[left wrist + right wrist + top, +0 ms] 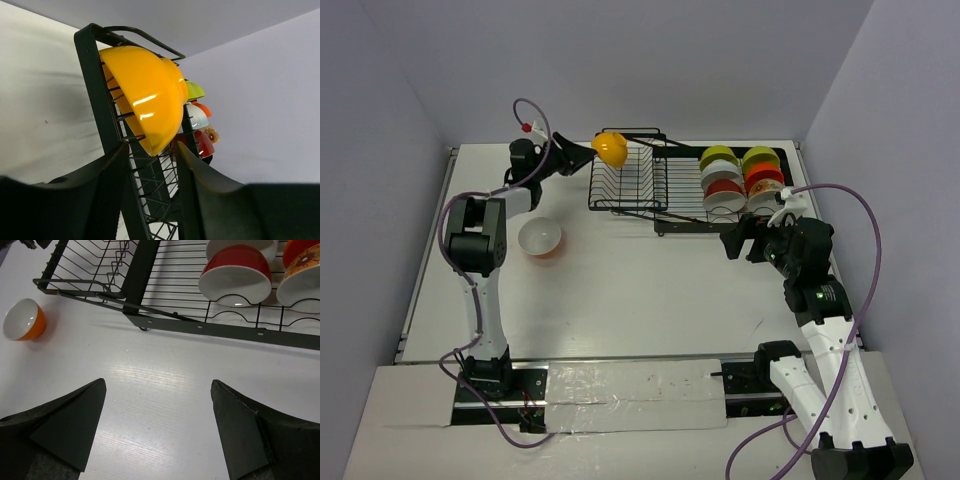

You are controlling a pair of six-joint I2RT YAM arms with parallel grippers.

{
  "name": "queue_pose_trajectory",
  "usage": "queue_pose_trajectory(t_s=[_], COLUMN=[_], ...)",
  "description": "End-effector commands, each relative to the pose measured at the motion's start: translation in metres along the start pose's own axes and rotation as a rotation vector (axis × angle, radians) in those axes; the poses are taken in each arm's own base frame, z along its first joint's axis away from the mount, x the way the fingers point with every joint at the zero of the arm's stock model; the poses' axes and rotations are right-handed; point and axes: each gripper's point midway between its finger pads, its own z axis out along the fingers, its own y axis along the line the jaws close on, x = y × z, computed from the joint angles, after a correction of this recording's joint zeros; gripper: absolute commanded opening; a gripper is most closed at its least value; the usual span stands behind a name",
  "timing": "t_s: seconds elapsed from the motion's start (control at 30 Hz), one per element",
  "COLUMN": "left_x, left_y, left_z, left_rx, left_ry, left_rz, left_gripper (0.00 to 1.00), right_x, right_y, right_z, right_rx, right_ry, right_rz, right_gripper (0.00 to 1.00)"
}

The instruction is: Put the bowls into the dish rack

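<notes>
A yellow-orange bowl [611, 148] [145, 92] leans on its side against the top left end of the black wire dish rack [630, 192] [94, 75]. My left gripper [580, 152] [151, 146] is open, its fingers either side of the bowl's lower rim without touching it. Several bowls [740, 178] stand on edge in the rack's right part; a red one [235, 272] shows in the right wrist view. An orange bowl with a white inside [540, 240] [22, 320] sits upright on the table. My right gripper [738, 243] [159, 382] is open and empty over the table, in front of the rack [165, 322].
The white table [640, 300] is walled by lilac panels at the left, back and right. The left arm's elbow [478, 235] stands close to the left of the orange bowl. Cables loop from both arms.
</notes>
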Motion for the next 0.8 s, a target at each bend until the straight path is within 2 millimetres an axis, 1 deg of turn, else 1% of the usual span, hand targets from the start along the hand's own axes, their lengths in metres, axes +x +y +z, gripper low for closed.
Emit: queue_pose_trajectory(t_s=[0.0, 0.03, 0.07, 0.1, 0.13, 0.17, 0.2, 0.23, 0.3, 0.33, 0.37, 0.4, 0.43, 0.47, 0.5, 0.53, 0.57, 0.6, 0.63, 0.67, 0.7, 0.77], left_x=[-0.008, -0.013, -0.016, -0.019, -0.024, -0.023, -0.027, -0.031, -0.031, -0.035, -0.037, -0.031, -0.040, -0.037, -0.030, -0.037, -0.034, -0.026, -0.021, -0.019, -0.010, -0.003], left_y=[0.000, 0.000, -0.004, -0.003, -0.009, -0.005, -0.002, -0.008, -0.002, -0.011, -0.009, -0.001, -0.012, -0.008, -0.002, -0.010, -0.004, -0.007, -0.005, 0.002, 0.002, 0.010], left_z=[-0.012, -0.015, -0.018, -0.021, -0.024, -0.027, -0.031, -0.035, -0.043, -0.050, -0.055, -0.063, -0.072, -0.080, -0.091, -0.103, -0.114, -0.131, -0.140, -0.153, -0.169, -0.190], left_rx=[-0.052, -0.059, -0.062, -0.070, -0.069, -0.089, -0.108, -0.113, -0.169, -0.183, -0.217, -0.290, -0.321, -0.362, -0.427, -0.477, -0.525, -0.584, -0.623, -0.688, -0.746, -0.844], left_ry=[-0.023, -0.035, -0.040, -0.047, -0.057, -0.055, -0.067, -0.075, -0.073, -0.084, -0.087, -0.061, -0.093, -0.086, -0.064, -0.099, -0.092, -0.065, -0.051, -0.039, -0.003, 0.036], left_rz=[0.026, 0.030, 0.035, 0.043, 0.052, 0.045, 0.055, 0.065, 0.071, 0.094, 0.135, 0.113, 0.149, 0.183, 0.167, 0.197, 0.228, 0.221, 0.234, 0.267, 0.262, 0.292], left_gripper=[0.49, 0.51, 0.54, 0.56, 0.58, 0.61, 0.63, 0.64, 0.69, 0.71, 0.72, 0.74, 0.77, 0.78, 0.79, 0.81, 0.83, 0.84, 0.87, 0.88, 0.90, 0.93], right_x=[-0.023, -0.024, -0.024, -0.023, -0.023, -0.023, -0.023, -0.023, -0.023, -0.022, -0.022, -0.022, -0.023, -0.023, -0.023, -0.022, -0.021, -0.020, -0.019, -0.019, -0.018, -0.018], right_y=[0.012, 0.012, 0.012, 0.011, 0.012, 0.012, 0.013, 0.013, 0.013, 0.012, 0.012, 0.012, 0.012, 0.012, 0.012, 0.012, 0.012, 0.011, 0.011, 0.011, 0.010, 0.009], right_z=[-0.009, -0.009, -0.009, -0.009, -0.009, -0.009, -0.009, -0.009, -0.010, -0.011, -0.011, -0.011, -0.012, -0.012, -0.012, -0.011, -0.010, -0.010, -0.009, -0.009, -0.010, -0.010], right_rx=[-0.034, -0.033, -0.035, -0.033, -0.035, -0.036, -0.038, -0.038, -0.039, -0.035, -0.034, -0.033, -0.033, -0.034, -0.034, -0.034, -0.036, -0.035, -0.035, -0.032, -0.030, -0.024], right_ry=[-0.059, -0.061, -0.062, -0.060, -0.061, -0.062, -0.061, -0.063, -0.066, -0.065, -0.067, -0.067, -0.070, -0.071, -0.071, -0.067, -0.063, -0.062, -0.057, -0.060, -0.059, -0.059], right_rz=[-0.025, -0.026, -0.026, -0.025, -0.025, -0.026, -0.026, -0.026, -0.029, -0.031, -0.032, -0.033, -0.034, -0.034, -0.034, -0.032, -0.031, -0.030, -0.029, -0.033, -0.037, -0.039], right_gripper=[0.93, 0.93, 0.93, 0.93, 0.93, 0.93, 0.93, 0.93, 0.93, 0.93, 0.93, 0.93, 0.93, 0.93, 0.93, 0.93, 0.93, 0.93, 0.93, 0.93, 0.93, 0.93])
